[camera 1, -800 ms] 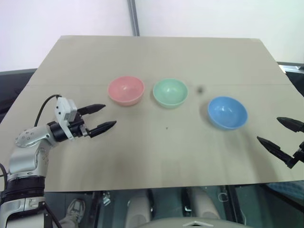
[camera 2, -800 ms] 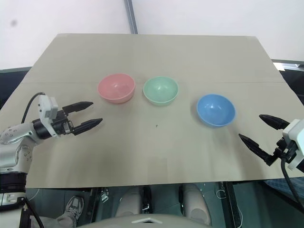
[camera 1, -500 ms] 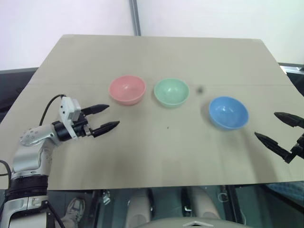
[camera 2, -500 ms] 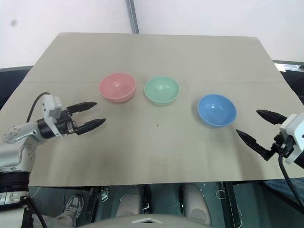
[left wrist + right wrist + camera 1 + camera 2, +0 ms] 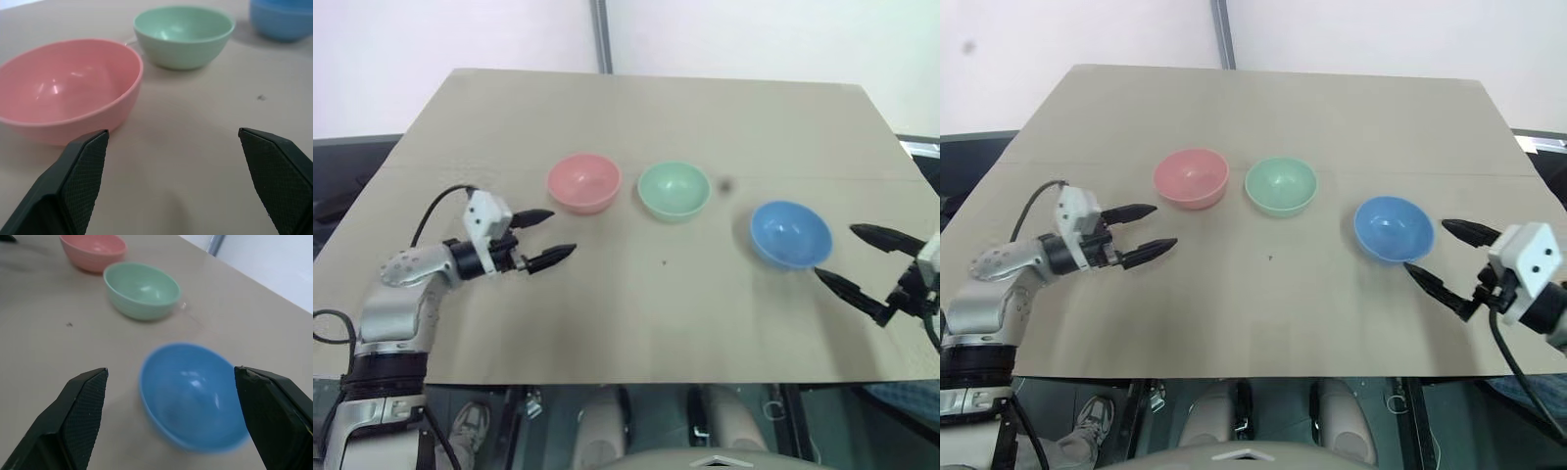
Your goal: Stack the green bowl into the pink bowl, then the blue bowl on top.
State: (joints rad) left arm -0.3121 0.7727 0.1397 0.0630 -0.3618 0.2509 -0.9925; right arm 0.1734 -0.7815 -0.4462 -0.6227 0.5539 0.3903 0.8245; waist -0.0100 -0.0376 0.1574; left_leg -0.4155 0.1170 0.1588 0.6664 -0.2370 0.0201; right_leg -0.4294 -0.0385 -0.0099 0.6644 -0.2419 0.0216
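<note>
No readable text, labels or numbers.

The silver-grey left arm reaches in from the left, its black two-fingered left claw [image 5: 546, 238] spread wide and holding nothing. The right claw [image 5: 1438, 254], below a white wrist block, gapes equally wide, also empty.

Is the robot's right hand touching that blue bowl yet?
Apart. In the right wrist view the right hand is open, and the blue bowl sits between its two fingers with bare table showing on the left side only.
</note>
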